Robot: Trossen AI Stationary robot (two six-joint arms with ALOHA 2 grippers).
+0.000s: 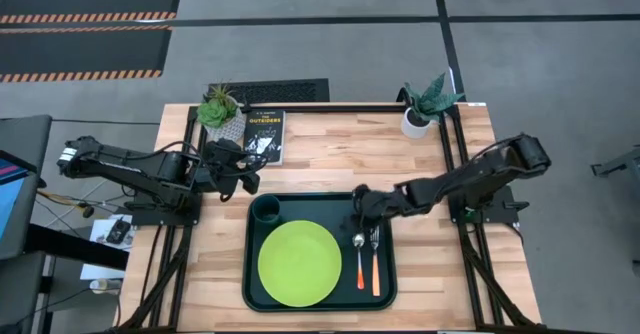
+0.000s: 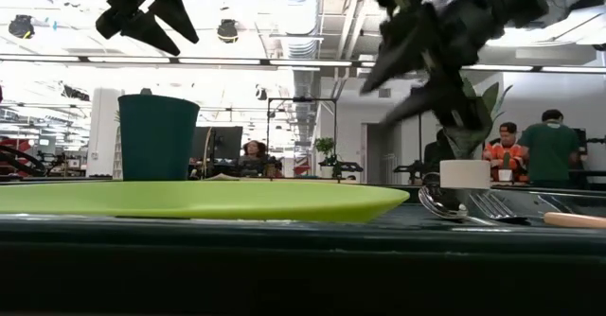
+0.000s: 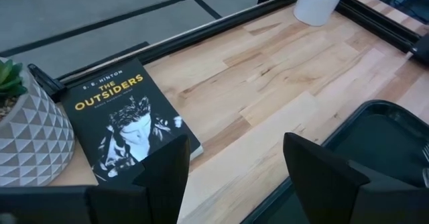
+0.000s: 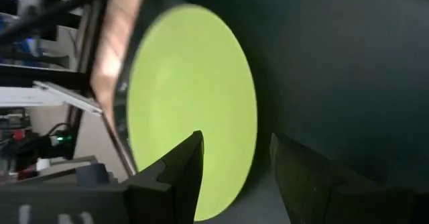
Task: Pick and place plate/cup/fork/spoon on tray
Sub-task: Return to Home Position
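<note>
Smooth round lime-green plate (image 1: 299, 263) lies in the dark green rimmed tray (image 1: 325, 214). Right gripper (image 1: 358, 212) hangs at the plate's two o'clock, released; left gripper (image 1: 248, 179) released too.

Arms black, segmented, boxy joints. Pale patch at outer end of left arm (image 1: 130, 164), frame left. Both left end effector (image 1: 248, 178) and right end effector (image 1: 360, 209): flat black wedge fingers (image 3: 320, 170).

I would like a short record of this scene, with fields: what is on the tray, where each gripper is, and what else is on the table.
tray: holds all four items
plate: flat, middle
cup: upright, corner nearest the book
spoon, fork: side by side, right of plate
left gripper: open, empty, raised near book
right gripper: open, empty, above tray
off tray: book, plant pot, second pot
</note>
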